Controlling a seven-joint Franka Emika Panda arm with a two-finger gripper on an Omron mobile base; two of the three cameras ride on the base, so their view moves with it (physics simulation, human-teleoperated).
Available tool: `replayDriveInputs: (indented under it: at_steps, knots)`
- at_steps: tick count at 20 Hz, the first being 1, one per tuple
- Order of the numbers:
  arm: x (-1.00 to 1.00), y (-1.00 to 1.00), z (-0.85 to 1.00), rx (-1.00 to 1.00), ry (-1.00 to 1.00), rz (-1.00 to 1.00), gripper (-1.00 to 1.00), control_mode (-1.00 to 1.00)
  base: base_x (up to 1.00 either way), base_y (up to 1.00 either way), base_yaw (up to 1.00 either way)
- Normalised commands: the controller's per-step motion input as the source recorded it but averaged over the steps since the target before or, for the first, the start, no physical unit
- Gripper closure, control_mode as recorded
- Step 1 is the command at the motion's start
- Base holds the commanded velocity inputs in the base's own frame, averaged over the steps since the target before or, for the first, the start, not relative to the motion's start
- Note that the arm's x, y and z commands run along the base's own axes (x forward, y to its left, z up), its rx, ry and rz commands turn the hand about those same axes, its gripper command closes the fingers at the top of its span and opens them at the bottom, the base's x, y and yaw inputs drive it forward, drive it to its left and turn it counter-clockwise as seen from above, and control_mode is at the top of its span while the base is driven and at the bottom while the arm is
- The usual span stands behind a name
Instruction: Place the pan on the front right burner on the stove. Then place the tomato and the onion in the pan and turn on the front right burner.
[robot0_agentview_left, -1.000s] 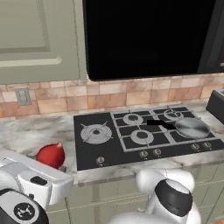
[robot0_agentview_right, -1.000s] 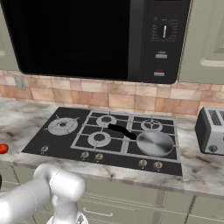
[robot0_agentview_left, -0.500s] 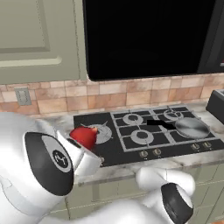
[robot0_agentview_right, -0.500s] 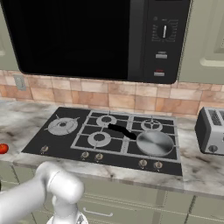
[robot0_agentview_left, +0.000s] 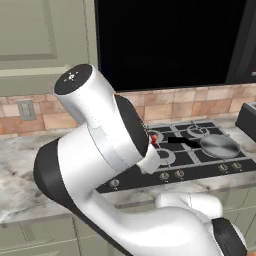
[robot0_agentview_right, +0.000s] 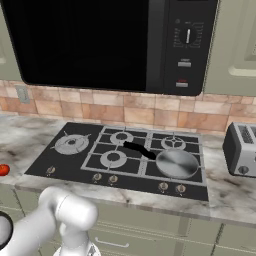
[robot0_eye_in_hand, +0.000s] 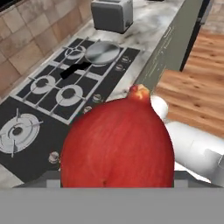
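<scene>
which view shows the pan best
The right base view: the shiny round silver pan with its black stick handle sits unobstructed on the front right burner. The left base view shows it small beside the arm; the hand view shows it far off, behind a red onion.

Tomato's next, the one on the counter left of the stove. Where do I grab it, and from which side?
Grip the tomato across its widest middle, coming straight down. It looks round, with nothing to hook, and sits low on the counter, apart from the stove, so a side approach would likely scrape. It is cut off at the picture's edge: recentre first.
</scene>
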Motion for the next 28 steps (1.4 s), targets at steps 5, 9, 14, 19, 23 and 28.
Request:
replayDriveInputs:
  at_steps: [5, 9, 14, 19, 23, 28]
  knots:
    - [-0.13, -0.95, 0.0, 0.06, 0.24, -0.23, 1.0, -1.0, 0.0, 0.0, 0.0]
    - [-0.01, -0.94, 0.0, 0.06, 0.21, -0.22, 1.0, -1.0, 0.0, 0.0, 0.0]
    - [0.0, -0.89, 0.0, 0.05, 0.2, -0.21, 1.0, -1.0, 0.0, 0.0, 0.0]
    - [0.05, -0.95, 0.0, 0.04, 0.16, -0.1, 1.0, -1.0, 0.0, 0.0, 0.0]
    - [0.18, -0.81, -0.11, 0.0, 0.06, -0.01, 1.0, -1.0, 0.0, 0.0, 0.0]
    - [0.24, -0.73, -0.2, 0.0, 0.0, 0.0, 1.0, -1.0, 0.0, 0.0, 0.0]
